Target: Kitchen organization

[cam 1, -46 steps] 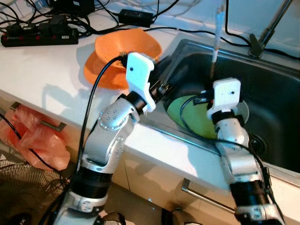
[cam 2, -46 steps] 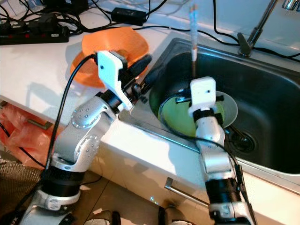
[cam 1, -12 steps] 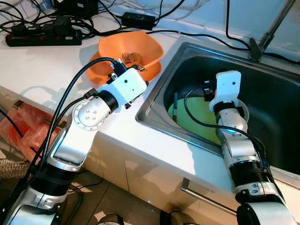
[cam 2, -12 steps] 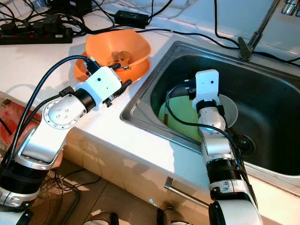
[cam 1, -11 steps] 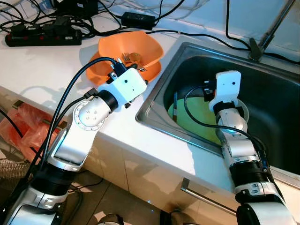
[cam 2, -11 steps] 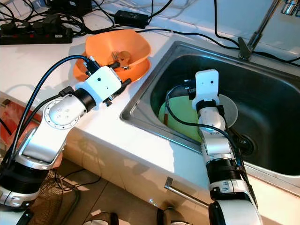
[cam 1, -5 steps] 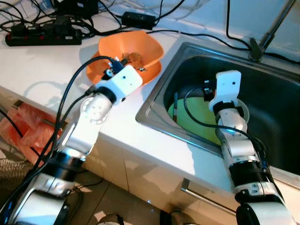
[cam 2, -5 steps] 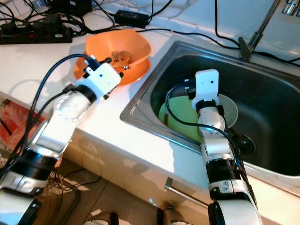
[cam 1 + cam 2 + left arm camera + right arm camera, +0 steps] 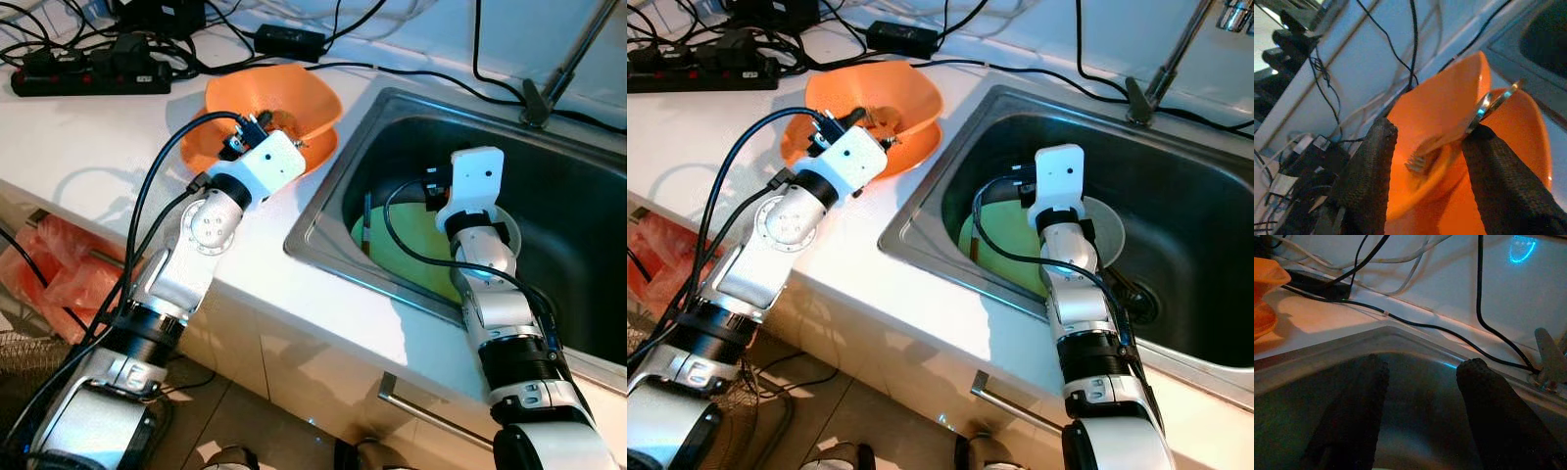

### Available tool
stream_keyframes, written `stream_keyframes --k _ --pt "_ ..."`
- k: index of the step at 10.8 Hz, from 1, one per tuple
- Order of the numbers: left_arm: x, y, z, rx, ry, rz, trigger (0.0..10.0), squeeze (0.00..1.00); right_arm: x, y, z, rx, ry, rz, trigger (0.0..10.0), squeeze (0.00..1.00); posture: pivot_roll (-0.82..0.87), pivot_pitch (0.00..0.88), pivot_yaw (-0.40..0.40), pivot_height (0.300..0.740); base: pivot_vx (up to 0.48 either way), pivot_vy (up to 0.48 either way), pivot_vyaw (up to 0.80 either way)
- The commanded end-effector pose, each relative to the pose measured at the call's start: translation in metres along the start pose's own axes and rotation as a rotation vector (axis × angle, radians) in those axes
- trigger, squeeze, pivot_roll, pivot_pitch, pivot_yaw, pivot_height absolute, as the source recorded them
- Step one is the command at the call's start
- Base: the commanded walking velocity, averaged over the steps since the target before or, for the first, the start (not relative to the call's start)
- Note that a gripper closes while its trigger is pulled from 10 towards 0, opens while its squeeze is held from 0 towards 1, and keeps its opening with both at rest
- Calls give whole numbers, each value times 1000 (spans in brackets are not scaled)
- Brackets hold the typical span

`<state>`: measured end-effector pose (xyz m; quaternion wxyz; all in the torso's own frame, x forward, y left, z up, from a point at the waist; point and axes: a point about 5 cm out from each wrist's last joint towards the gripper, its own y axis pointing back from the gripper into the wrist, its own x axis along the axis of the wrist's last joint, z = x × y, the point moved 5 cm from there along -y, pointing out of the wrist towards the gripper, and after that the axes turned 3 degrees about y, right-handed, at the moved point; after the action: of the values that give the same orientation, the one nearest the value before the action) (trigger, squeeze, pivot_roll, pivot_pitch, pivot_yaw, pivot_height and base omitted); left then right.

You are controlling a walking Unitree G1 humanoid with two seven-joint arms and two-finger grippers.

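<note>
Two stacked orange bowls (image 9: 299, 93) sit on the white counter left of the steel sink (image 9: 323, 211). A metal fork (image 9: 1422, 155) lies in the upper bowl, its handle rising over the rim. My left gripper (image 9: 1430, 132) hovers at the bowls' near rim, open, with the fork between its fingers. A green plate (image 9: 416, 255) leans in the sink beside a grey dish (image 9: 1109, 233), and a thin stick (image 9: 366, 223) lies along the plate's left edge. My right gripper (image 9: 1424, 366) hangs over the sink, open and empty.
A power strip (image 9: 88, 78), a black adapter (image 9: 289, 39) and many cables crowd the back of the counter. The faucet (image 9: 549, 73) stands behind the sink. A red plastic bag (image 9: 59, 284) hangs below the counter edge near a drawer handle (image 9: 421, 406).
My left gripper moved from the sink's edge to the orange bowl, where a fork now lies, and in the last second reached closer to its rim. The upright stick has left my right gripper.
</note>
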<state>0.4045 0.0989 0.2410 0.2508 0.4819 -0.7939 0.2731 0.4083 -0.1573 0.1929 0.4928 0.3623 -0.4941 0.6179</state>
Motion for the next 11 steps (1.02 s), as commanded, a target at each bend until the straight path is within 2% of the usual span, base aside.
stream_keyframes --k 1,3,4,8,11 --pt "12 -4 -10 35 -8 49 10000 0 -11 5 -5 7 -8 -31 10000 0 65 140 -36 740 0 0 0" --pt "18 -4 -10 35 4 87 10000 0 -11 5 -5 8 -9 -31 10000 0 65 140 -36 740 0 0 0" --pt "18 -4 -4 10 15 92 10000 0 -11 5 -5 8 -8 -31 10000 0 65 140 -36 740 0 0 0" --pt "7 -5 17 -69 43 51 10000 0 -11 5 -6 7 -8 -32 10000 0 64 146 -34 740 0 0 0" --pt "-1 -7 21 -81 6 10 10000 0 -11 5 -6 6 -8 -33 10000 0 64 146 -34 740 0 0 0"
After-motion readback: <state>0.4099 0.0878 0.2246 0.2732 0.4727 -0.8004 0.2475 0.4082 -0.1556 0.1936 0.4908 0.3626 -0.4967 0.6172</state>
